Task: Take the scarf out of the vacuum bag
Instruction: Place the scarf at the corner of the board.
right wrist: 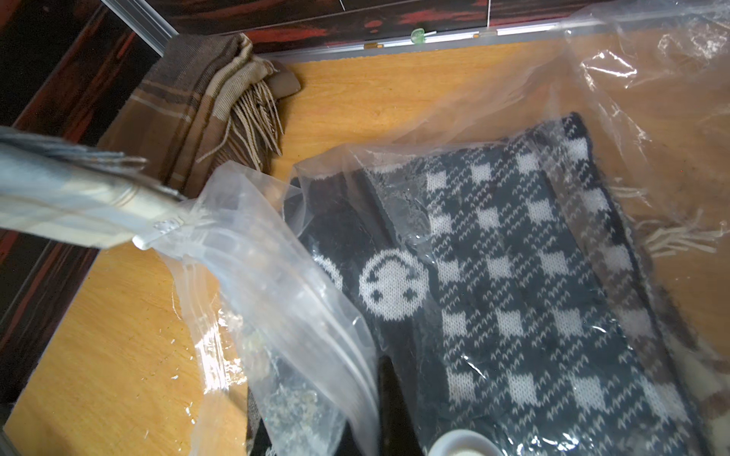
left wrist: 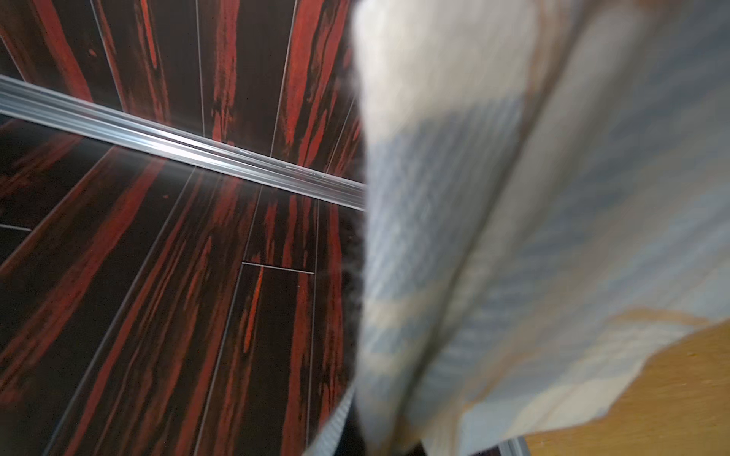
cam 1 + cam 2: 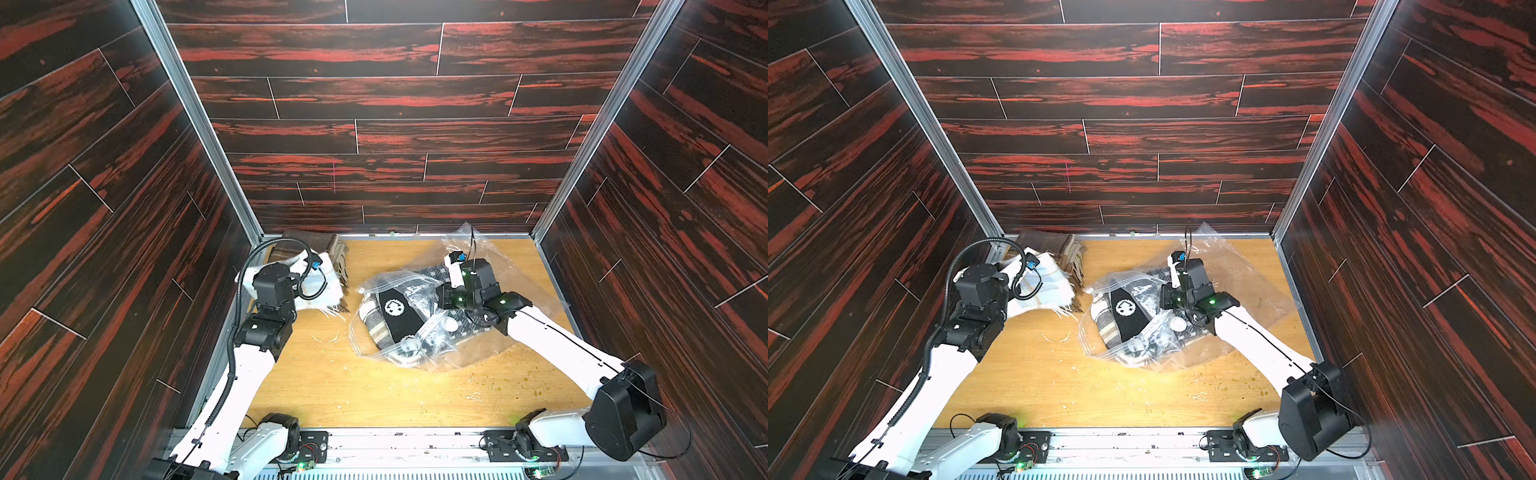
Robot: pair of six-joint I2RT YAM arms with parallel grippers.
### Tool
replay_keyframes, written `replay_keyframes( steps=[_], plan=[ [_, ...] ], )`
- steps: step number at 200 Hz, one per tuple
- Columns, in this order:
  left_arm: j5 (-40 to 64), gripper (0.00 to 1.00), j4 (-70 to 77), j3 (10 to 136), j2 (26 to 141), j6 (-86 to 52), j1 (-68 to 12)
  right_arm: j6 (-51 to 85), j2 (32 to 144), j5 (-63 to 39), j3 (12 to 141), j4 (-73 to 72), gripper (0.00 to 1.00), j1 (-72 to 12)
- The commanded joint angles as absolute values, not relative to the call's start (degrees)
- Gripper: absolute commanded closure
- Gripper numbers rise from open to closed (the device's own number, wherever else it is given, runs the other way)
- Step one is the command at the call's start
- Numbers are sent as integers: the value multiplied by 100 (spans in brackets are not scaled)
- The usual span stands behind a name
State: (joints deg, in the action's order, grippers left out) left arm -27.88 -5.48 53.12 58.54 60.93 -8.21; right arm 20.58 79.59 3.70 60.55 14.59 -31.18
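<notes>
The vacuum bag [image 3: 419, 328] [image 3: 1142, 328] lies crinkled at the table's back right, with its white valve disc [image 3: 449, 325] [image 1: 462, 446] facing up. Black-and-white knitted scarves [image 1: 513, 276] and a striped one show through the plastic. My right gripper [image 3: 441, 297] [image 1: 385, 375] is shut on the vacuum bag's plastic beside the valve. My left gripper [image 3: 309, 272] is shut on a white, thin-striped scarf [image 3: 322, 286] [image 2: 513, 237], held up at the back left and outside the bag. The scarf hides its fingers. In the right wrist view the scarf's end [image 1: 79, 201] touches the bag's zip edge [image 1: 158, 233].
A brown striped scarf with fringe [image 3: 307, 245] [image 1: 205, 106] lies folded in the back left corner. Dark red panelled walls close in the wooden table [image 3: 353, 386] on three sides. Loose threads and crumbs lie scattered on the wood.
</notes>
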Motion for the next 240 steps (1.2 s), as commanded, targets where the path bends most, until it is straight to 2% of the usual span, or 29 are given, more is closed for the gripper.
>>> replay_keyframes(
  steps=[1, 62, 114, 169, 240],
  plan=[
    [-2791, 100, -125, 5643, 5877, 6431, -666, 2061, 7869, 395, 6050, 1611, 100, -3051],
    [-2925, 100, -73, 6125, 6362, 7160, -543, 1988, 7901, 301, 6100, 1692, 100, -2937],
    [-2535, 100, 436, 6440, 7084, 7130, -400, 1946, 7997, 222, 6095, 1683, 100, -2836],
    [-2586, 100, 1543, 6778, 8052, 7236, -343, 1934, 8151, 79, 6071, 1540, 100, -2698],
    [-2321, 100, 1756, 7987, 9296, 6987, -242, 1850, 8453, -113, 6222, 1355, 100, -2662]
  ],
)
